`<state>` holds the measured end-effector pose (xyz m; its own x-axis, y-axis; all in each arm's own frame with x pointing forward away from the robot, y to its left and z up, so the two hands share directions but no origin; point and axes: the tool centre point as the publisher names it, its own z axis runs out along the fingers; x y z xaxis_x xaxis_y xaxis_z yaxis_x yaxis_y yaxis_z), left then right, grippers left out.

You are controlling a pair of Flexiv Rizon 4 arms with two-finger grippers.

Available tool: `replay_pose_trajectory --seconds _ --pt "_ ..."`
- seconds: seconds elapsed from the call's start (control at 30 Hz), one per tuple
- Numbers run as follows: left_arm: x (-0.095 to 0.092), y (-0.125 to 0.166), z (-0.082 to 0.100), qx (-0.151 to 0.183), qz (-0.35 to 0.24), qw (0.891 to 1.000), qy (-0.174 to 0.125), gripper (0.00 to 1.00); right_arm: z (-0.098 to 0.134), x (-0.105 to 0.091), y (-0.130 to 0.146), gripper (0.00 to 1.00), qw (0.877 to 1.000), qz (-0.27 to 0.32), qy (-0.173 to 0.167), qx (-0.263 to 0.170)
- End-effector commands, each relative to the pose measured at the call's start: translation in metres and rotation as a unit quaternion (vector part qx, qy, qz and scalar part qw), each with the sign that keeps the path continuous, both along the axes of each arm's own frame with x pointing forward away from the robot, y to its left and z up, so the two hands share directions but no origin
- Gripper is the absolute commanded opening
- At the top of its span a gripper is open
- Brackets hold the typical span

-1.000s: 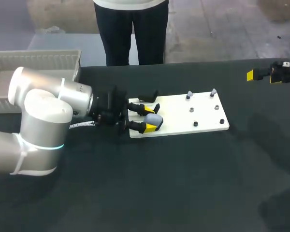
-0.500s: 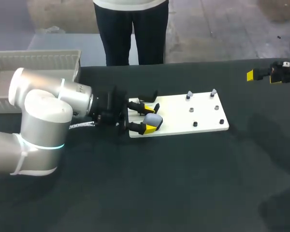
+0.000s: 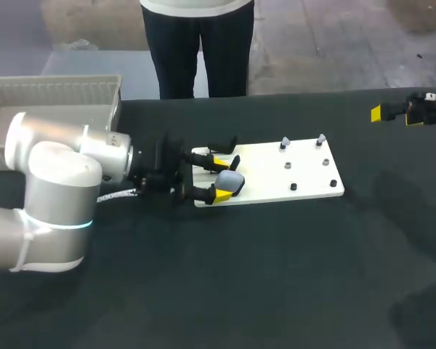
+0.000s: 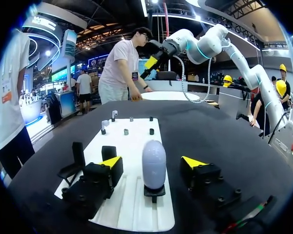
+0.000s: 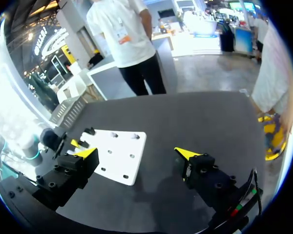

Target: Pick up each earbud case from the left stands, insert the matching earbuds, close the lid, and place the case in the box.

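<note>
From above, my left gripper point(image 3: 221, 179) straddles the earbud case point(image 3: 232, 182) at the white board's point(image 3: 305, 174) left end, fingers wide and not touching it. Closing off-centre could, I think, tip it off its perch. At my left wrist it is a smooth grey egg, lid down, upright on a small black stand point(image 4: 154, 191). My right gripper point(image 5: 136, 153) hangs wide open, well apart.

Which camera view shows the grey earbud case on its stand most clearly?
The left wrist view: the earbud case stands upright, close up, between the open fingers of the left gripper, touching neither. The head view shows it small. In the right wrist view it is too small to tell.
</note>
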<state>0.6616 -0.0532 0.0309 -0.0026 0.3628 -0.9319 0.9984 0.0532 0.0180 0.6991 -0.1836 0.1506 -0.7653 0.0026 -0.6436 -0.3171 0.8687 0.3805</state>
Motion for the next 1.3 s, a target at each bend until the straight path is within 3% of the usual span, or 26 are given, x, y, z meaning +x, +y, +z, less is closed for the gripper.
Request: replay_pose_trajectory --seconds 0.03,0.6,1.0,1.13,1.3 --pt "-0.003 0.003 0.002 -0.009 0.000 1.000 -0.002 0.78 -0.001 0.001 0.000 1.00 1.000 0.001 0.000 0.001" --pt "-0.008 0.004 0.003 0.003 -0.024 1.000 0.015 0.76 -0.001 0.001 0.000 1.00 1.000 0.001 0.000 0.001" --pt "-0.005 0.002 -0.004 -0.004 -0.031 0.999 0.027 0.67 -0.001 0.001 0.000 1.00 1.000 0.001 0.000 0.001" --pt "-0.007 0.001 -0.003 -0.004 -0.034 0.999 0.028 0.60 -0.001 0.001 0.000 1.00 1.000 0.001 0.000 0.001" --pt "-0.007 0.001 -0.004 -0.005 -0.035 0.999 0.029 0.61 -0.001 0.001 0.000 1.00 1.000 0.001 0.000 0.001"
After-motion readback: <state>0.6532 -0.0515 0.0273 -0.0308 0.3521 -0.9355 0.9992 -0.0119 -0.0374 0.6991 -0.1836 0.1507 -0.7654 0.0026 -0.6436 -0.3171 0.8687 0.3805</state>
